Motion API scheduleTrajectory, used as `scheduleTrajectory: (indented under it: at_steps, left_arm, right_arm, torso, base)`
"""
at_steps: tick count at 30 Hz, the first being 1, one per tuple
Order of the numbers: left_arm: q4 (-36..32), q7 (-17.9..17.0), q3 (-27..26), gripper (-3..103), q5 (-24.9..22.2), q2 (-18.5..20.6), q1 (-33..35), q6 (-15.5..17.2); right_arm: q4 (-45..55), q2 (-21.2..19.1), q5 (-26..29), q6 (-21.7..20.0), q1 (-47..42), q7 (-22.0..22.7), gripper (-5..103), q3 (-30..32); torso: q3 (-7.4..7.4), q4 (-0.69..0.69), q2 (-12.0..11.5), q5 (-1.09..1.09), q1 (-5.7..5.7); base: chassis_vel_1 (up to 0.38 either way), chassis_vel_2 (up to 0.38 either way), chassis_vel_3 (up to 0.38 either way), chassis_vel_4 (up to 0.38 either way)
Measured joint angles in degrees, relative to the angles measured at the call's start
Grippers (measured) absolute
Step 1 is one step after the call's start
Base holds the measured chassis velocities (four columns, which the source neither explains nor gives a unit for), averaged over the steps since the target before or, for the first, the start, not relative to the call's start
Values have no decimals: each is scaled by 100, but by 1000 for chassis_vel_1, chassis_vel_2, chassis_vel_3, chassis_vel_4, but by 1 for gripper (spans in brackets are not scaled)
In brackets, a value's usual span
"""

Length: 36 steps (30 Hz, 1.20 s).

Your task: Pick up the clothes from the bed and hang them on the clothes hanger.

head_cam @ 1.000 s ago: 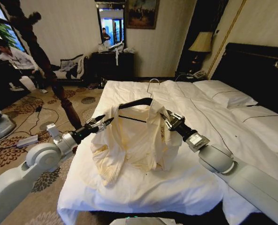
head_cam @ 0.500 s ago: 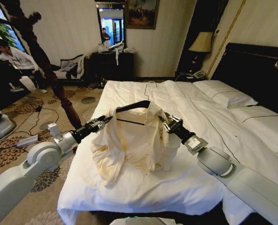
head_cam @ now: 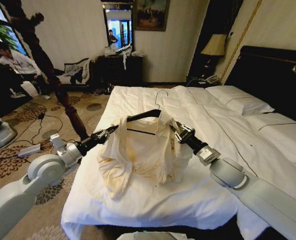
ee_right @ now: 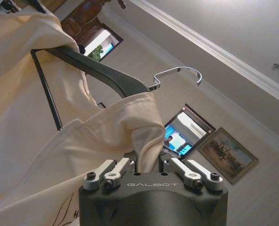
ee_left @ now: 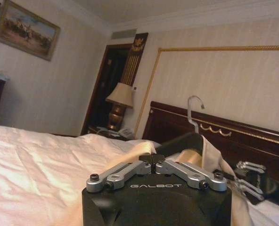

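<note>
A cream shirt (head_cam: 143, 150) hangs on the dark clothes hanger (head_cam: 143, 115), held just above the white bed (head_cam: 138, 200); its lower part rests bunched on the duvet. The hanger's silvery hook (head_cam: 158, 95) points toward the far end of the bed. My left gripper (head_cam: 109, 131) is shut on the shirt's left shoulder at the hanger's end, and the left wrist view shows that gripper (ee_left: 151, 161) closed against cream cloth. At the other shoulder my right gripper (head_cam: 177, 130) is shut; the right wrist view shows it (ee_right: 146, 164) pinching bunched fabric below the hanger (ee_right: 106, 73).
White pillows (head_cam: 240, 102) and a black headboard (head_cam: 273, 75) lie to the right, with a lamp (head_cam: 215, 46) behind. A dark wooden post (head_cam: 63, 95) stands left of the bed. Cables (head_cam: 33, 147) lie on the patterned carpet. A dresser (head_cam: 120, 67) is against the far wall.
The hanger with the shirt has sunk slightly toward the bed and levelled a little. Both grippers shifted only slightly and kept their hold.
</note>
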Motion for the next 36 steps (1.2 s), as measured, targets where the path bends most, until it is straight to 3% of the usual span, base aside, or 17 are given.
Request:
scheduleTrajectory:
  at_steps: [5,11,17,22,25,36]
  left_arm:
    - [104,50,-6,0,-71,138,-213,-11]
    - [299,168,467,0,-226,428,-969,-3]
    - [313,455,778,0,-509,954,-1760,91]
    - [272,661,957,0,-697,1141,-2219,177]
    - [265,819,1015,0,-743,1228,-2431,200]
    - [328,861,985,0,-796,1221,-2635,202]
  right_arm:
    - [-39,48,-102,42,-58,-15,20,-6]
    - [-73,112,-200,86,-147,-78,20,-65]
    - [-263,323,-290,225,230,-214,20,-374]
    - [-281,375,-334,259,261,-244,20,-408]
    - [-247,360,-358,259,196,-248,20,-358]
    - [-242,345,-596,331,51,-343,20,-274]
  torso:
    - [0,1,0,-1,0]
    - [0,-2,0,-1,0]
    - [0,3,0,-1,0]
    - [0,-1,0,0,0]
    - [0,0,0,0,0]
    - [0,1,0,0,0]
  base:
    - [0,0,0,0]
    - [0,0,0,0]
    - [0,0,0,0]
    - [0,0,0,0]
    - [0,0,0,0]
    - [0,0,0,0]
